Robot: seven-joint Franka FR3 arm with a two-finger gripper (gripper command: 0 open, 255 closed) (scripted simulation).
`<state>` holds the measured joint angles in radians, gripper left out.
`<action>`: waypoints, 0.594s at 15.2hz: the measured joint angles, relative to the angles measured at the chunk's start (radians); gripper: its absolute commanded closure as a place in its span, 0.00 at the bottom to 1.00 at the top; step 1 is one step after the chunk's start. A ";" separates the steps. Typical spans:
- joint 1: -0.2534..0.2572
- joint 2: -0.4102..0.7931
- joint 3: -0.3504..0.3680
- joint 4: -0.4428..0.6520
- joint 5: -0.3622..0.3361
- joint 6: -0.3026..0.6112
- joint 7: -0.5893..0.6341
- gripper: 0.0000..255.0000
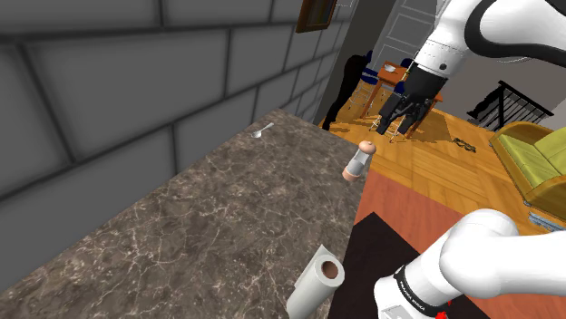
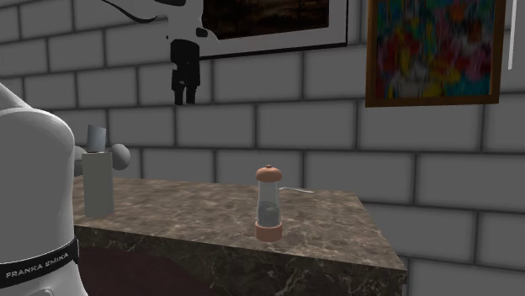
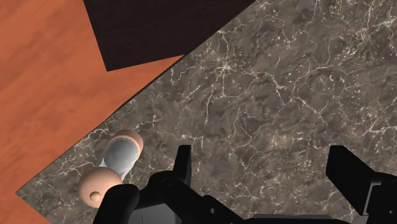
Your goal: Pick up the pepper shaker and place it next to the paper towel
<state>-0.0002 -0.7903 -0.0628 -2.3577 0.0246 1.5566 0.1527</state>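
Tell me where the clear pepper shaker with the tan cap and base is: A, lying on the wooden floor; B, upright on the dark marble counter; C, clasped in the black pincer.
B: the clear pepper shaker stands upright on the dark marble counter near its edge, apart from the open black pincer.

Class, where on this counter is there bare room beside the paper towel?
Widest bare patch: the marble counter between the grey brick wall and the paper towel. Also bare: the edge strip between towel and pepper shaker. Tightest: the corner holding the shaker.
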 measured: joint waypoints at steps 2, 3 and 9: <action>-0.004 0.007 -0.008 -0.003 -0.005 0.010 -0.006 0.00; -0.010 0.013 -0.020 -0.012 -0.011 0.025 -0.014 0.00; -0.052 0.116 -0.113 -0.053 -0.050 0.172 -0.075 0.00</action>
<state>-0.0527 -0.6745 -0.1758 -2.4106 -0.0250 1.7289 0.0782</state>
